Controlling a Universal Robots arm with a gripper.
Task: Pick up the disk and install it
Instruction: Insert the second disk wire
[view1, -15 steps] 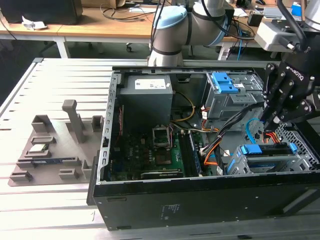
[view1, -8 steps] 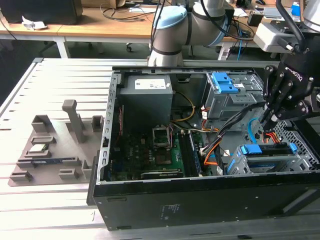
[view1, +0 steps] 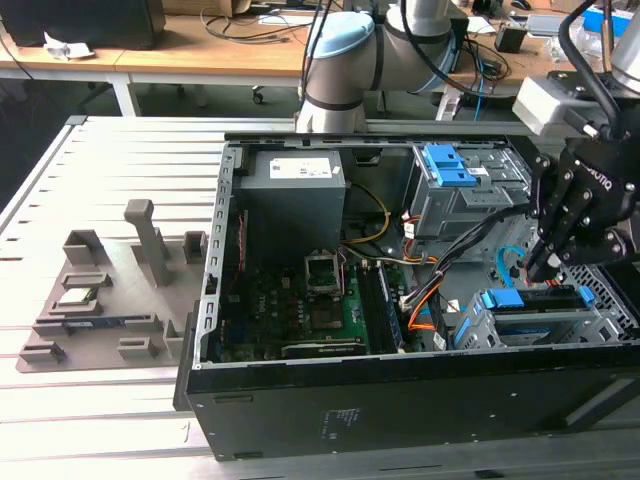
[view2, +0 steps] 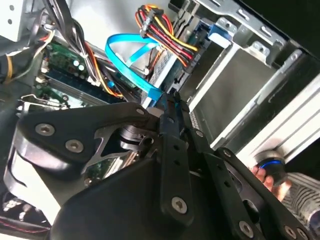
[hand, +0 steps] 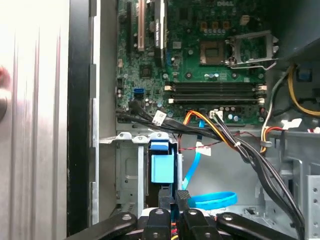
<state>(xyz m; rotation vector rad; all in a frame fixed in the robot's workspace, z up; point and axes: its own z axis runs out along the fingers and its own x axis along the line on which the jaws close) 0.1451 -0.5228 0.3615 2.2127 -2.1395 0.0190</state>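
gripper (view1: 545, 268) | fingers (hand: 181, 200) together, holding nothing | just beside disk (view1: 530, 300) seated in drive cage (view1: 590, 322) | open case (view1: 400, 400)

We count one open computer case (view1: 400, 400), one motherboard (hand: 200, 55), two drive cages (view1: 470, 190) with blue latches, one below the gripper (view1: 553, 262) and one beyond it, one grey fixture tray (view1: 100, 290), one blue SATA cable (hand: 212, 200) beside the fingertips.
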